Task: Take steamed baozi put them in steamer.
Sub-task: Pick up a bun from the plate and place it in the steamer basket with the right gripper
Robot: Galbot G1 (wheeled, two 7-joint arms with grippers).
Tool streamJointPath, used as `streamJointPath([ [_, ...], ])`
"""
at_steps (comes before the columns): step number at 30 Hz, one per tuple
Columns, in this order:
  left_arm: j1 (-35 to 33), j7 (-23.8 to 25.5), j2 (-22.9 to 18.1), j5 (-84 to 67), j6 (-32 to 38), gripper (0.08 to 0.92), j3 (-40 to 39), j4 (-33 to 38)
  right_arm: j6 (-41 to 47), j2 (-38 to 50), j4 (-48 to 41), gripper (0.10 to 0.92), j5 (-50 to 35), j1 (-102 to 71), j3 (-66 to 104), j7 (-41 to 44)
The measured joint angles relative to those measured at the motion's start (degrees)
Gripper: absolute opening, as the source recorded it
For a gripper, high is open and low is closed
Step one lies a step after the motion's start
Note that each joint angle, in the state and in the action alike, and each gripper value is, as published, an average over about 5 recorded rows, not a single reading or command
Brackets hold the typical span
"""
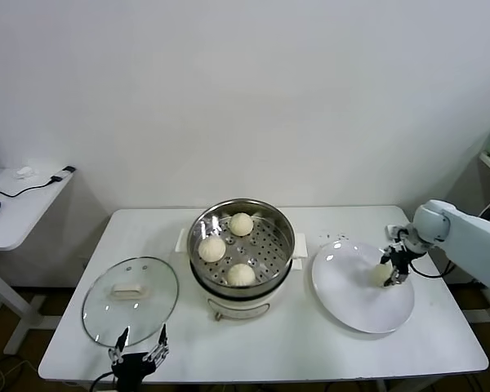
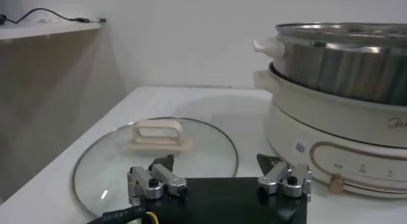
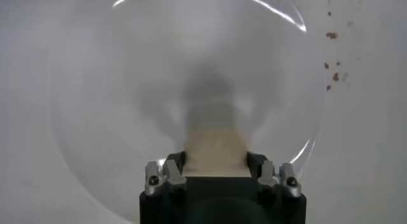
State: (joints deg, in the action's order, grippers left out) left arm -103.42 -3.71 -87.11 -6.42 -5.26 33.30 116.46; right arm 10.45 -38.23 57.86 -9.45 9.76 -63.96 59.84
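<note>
- Right gripper (image 1: 385, 275): fingers closed around the fourth baozi (image 1: 381, 273), one on either side of it, over the right part of the white plate (image 1: 351, 306).
- In the right wrist view the held baozi (image 3: 215, 154) is largely blocked by the gripper body (image 3: 216, 174); only a pale cream patch shows between the finger mounts. Whether the bun rests on the plate or sits just above it cannot be determined.
- Right arm: reaches in from the right edge of the head view, forearm cut off at the frame, wrist bent down toward the plate.
- Left gripper (image 1: 139, 351): fingers spread apart, gripping nothing, at the near table edge just in front of the glass lid (image 1: 131, 300). Its arm is below the frame and not visible.
- In the left wrist view the left gripper (image 2: 219, 174) faces the lid (image 2: 156, 156), which lies flat on the table with its white handle (image 2: 156, 133) up.
- Steamer (image 1: 242, 245): upright at table centre, between lid and plate, open side up. Three baozi lie on its perforated floor: one at the rear (image 1: 241, 224), one at the left (image 1: 212, 248), one at the front (image 1: 241, 274), all apart from each other.
- The buns are round domes with no discernible long axis.
- From the left wrist view only the steamer's outer wall (image 2: 343, 60) and white base (image 2: 331, 142) show; its contents are hidden.
- Dark specks (image 3: 331, 53) lie on the table beyond the plate rim.
</note>
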Motion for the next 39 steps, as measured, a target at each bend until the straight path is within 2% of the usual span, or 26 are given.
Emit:
streamJointPath([
  [5,0.1,0.0,0.1,-0.2,-0.4,0.823,-0.3,0.3,0.6,0.4,4.5,0.653,-4.6,9.1,-6.8,1.1],
  [11,0.2,0.2,0.5,-0.2,-0.6,0.823,-1.0,0.7,2.3,-1.5,11.5,0.653,-14.7,24.0,-16.2,1.3],
  [18,0.2,0.3,1.1,-0.5,-0.8,0.823,-1.2,1.2,6.3,-7.3,19.1,0.653,-28.8,36.8,-21.6,-0.8],
  [23,0.1,0.3,1.3,-0.8,-0.8,0.823,-1.2,1.3,8.9,-12.8,21.6,0.653,-35.7,40.5,-24.0,-3.3],
  [30,-0.2,0.3,1.3,-1.0,-0.7,0.823,-0.9,1.8,11.7,-19.9,22.0,0.653,-39.6,39.7,-26.9,-6.8],
  [39,-0.3,0.4,1.3,-1.5,-0.8,0.823,-0.3,2.0,13.5,-24.8,20.4,0.653,-39.4,35.0,-28.5,-10.1],
])
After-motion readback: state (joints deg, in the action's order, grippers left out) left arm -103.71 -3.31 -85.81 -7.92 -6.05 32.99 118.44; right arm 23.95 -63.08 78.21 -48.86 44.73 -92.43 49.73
